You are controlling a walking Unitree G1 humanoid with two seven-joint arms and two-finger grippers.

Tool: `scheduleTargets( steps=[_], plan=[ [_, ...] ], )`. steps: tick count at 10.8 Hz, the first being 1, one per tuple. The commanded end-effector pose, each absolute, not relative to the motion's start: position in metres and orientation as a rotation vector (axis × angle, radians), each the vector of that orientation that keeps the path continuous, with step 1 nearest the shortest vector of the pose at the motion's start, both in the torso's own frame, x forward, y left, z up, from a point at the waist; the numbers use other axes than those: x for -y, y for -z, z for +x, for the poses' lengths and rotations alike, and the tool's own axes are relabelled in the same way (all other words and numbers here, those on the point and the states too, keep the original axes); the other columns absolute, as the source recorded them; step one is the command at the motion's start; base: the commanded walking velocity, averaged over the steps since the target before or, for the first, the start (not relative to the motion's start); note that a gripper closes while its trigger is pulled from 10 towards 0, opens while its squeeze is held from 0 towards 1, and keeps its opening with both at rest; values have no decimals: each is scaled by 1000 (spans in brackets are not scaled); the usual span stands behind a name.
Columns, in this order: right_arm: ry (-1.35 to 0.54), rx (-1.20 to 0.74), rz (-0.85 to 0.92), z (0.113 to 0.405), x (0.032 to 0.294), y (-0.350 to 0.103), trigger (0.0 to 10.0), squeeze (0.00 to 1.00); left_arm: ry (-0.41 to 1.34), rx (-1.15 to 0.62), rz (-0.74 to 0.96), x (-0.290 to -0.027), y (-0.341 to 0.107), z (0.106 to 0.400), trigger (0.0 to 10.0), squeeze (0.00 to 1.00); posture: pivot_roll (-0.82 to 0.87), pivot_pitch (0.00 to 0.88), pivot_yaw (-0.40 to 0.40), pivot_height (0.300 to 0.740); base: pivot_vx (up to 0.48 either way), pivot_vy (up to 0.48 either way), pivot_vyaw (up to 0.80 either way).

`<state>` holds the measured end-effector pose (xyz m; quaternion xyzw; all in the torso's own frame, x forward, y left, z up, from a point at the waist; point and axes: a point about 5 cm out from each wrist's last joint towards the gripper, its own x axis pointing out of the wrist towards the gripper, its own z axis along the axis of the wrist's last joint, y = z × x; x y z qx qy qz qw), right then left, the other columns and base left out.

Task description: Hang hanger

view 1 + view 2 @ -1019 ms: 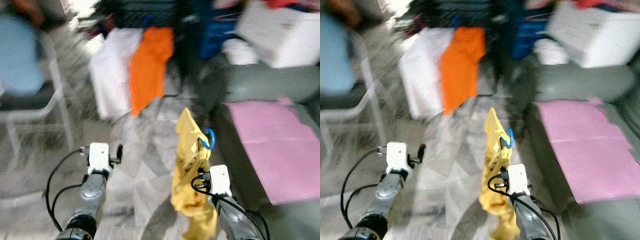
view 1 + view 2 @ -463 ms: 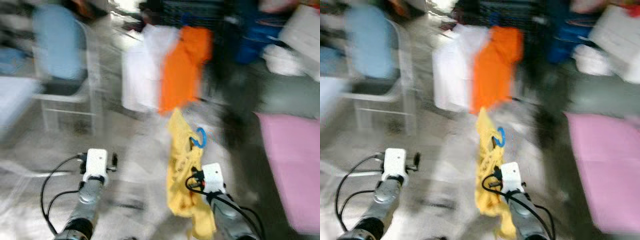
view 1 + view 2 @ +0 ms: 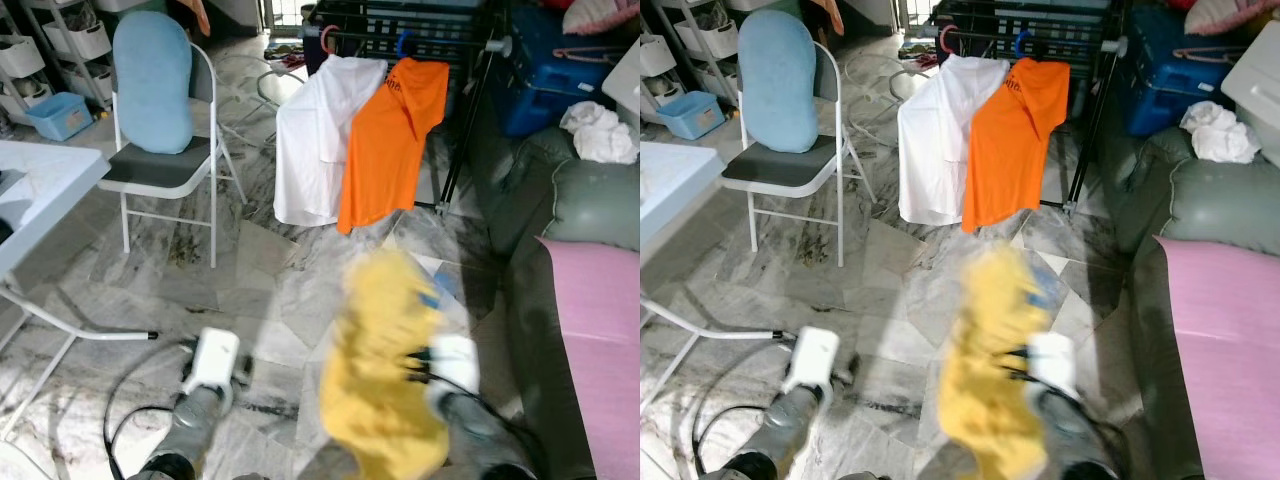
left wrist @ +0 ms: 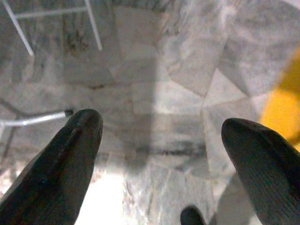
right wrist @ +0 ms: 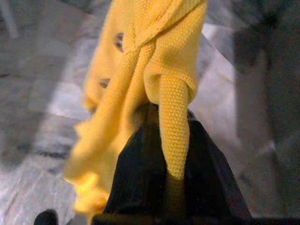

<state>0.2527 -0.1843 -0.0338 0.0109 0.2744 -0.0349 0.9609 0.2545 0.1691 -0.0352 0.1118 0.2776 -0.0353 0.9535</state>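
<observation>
Marble floor (image 3: 250, 270) stretches ahead to the drying rack (image 3: 420, 40), well apart. Right gripper (image 5: 164, 140), fingers clenched on the yellow garment (image 3: 385, 365) and its hanger, is nearer; left gripper (image 4: 159, 136) hangs spread, empty.

Left pincer (image 4: 159, 140) agape, low; right pincer (image 5: 166, 140) clamped, low too

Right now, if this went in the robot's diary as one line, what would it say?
right gripper: shut on yellow garment | left gripper: open, idle above floor | drying rack ahead: white shirt, orange shirt
</observation>
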Motion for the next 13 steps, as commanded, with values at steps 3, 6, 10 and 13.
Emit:
scheduleTargets(
  steps=[3,6,10,13],
  plan=[
    [79,-507,35,263,180,26,10000,0,76,-551,167,-175,31,258,10000,0,-37,0,9,740,0,0,-248],
    [69,-499,28,252,180,32,10000,0,66,-597,174,-184,36,252,10000,0,-72,0,20,740,165,0,0],
    [33,-482,2,249,180,32,10000,0,53,-696,180,-187,51,234,10000,0,-82,4,16,740,298,273,0],
    [36,-488,-2,248,182,33,10000,0,38,-746,181,-193,58,224,10000,0,-83,12,14,740,280,391,0]
  ],
)
